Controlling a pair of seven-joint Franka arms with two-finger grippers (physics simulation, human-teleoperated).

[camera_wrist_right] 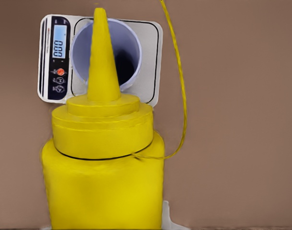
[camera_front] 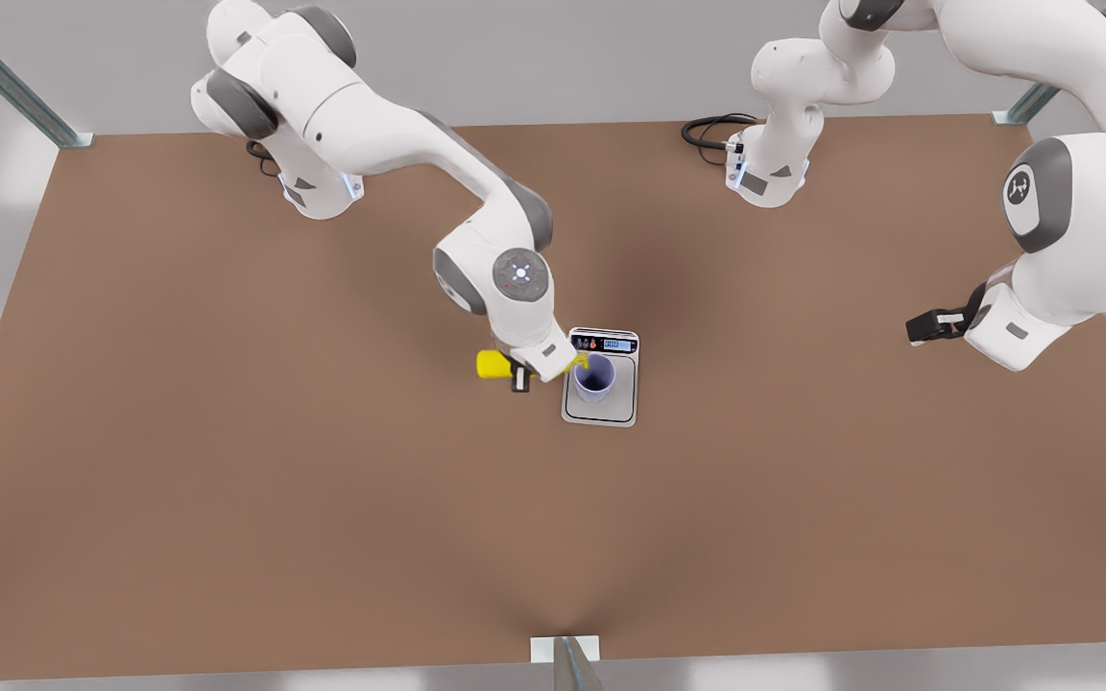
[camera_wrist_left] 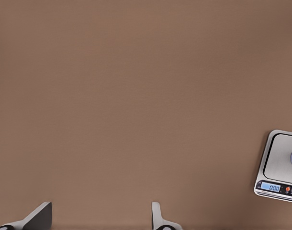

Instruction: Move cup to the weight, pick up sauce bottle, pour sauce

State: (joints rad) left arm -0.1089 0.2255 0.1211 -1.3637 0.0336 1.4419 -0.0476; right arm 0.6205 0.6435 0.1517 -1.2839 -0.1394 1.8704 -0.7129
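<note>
Brown and bare-looking, the surface (camera_front: pixel 323 499) stretches between pale grey walls, with metal struts at its far corners. Near its middle lies the weight (camera_front: pixel 601 379), a flat silver-grey scale whose black display strip faces the far side in the front view. The cup (camera_front: pixel 595 377), a lavender-blue tumbler, stands upright on the scale's plate, its dark inside open to the camera. The right gripper (camera_front: pixel 521 371), on the arm reaching in from the front view's left, sits just beside the scale and its fingers are clamped on the sauce bottle (camera_front: pixel 493 365). That yellow bottle is tipped over roughly level above the surface, its body sticking out toward the front view's left and its nozzle reaching the cup's rim. In the right wrist view the sauce bottle (camera_wrist_right: pixel 103 163) looms close, its pointed nozzle lying over the mouth of the cup (camera_wrist_right: pixel 122 52), with the weight (camera_wrist_right: pixel 52 60) underneath showing a lit display; a thin yellow thread curves from the bottle's collar past the scale. The left gripper (camera_front: pixel 927 327) hangs well apart at the front view's right, waiting above the bare surface. In the left wrist view the left gripper (camera_wrist_left: pixel 100 216) has its fingers (camera_wrist_left: pixel 38 218) spread apart with nothing between them, and the weight (camera_wrist_left: pixel 279 167) lies off toward one edge.
</note>
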